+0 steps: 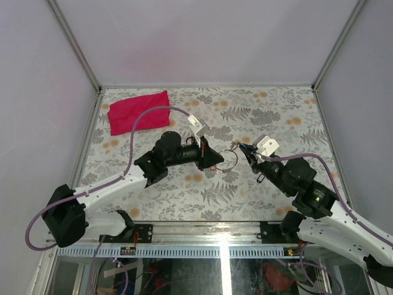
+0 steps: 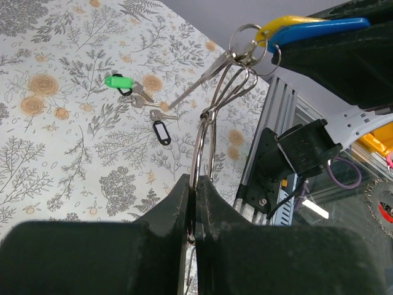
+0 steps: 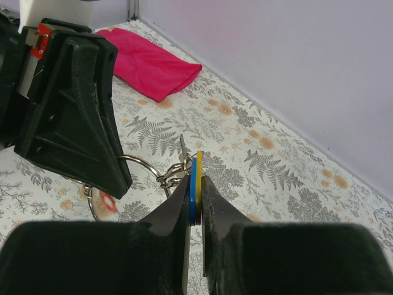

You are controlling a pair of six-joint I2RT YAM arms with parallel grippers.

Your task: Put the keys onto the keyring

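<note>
Right now both my arms meet over the middle of the floral-patterned table (image 1: 276,110). My left arm (image 1: 116,181) reaches in from the left and my right arm (image 1: 334,224) angles in from the right, so the two wrists face each other. My left gripper (image 2: 195,184) has its jaws pressed together on the thin silver wire keyring (image 2: 204,118), holding it roughly flat above the table. My right gripper (image 3: 195,184) pinches the flat blue and yellow plastic key tags (image 2: 319,31), stacked together, and their small rings seem linked to the keyring's far side. I judge I am mid-threading. The next move calls for sliding those small rings along the wire while my left jaws keep it from twisting. The green-tagged key (image 2: 118,80) and the black-tagged key (image 2: 161,132) lie on the table, not yet picked up.
</note>
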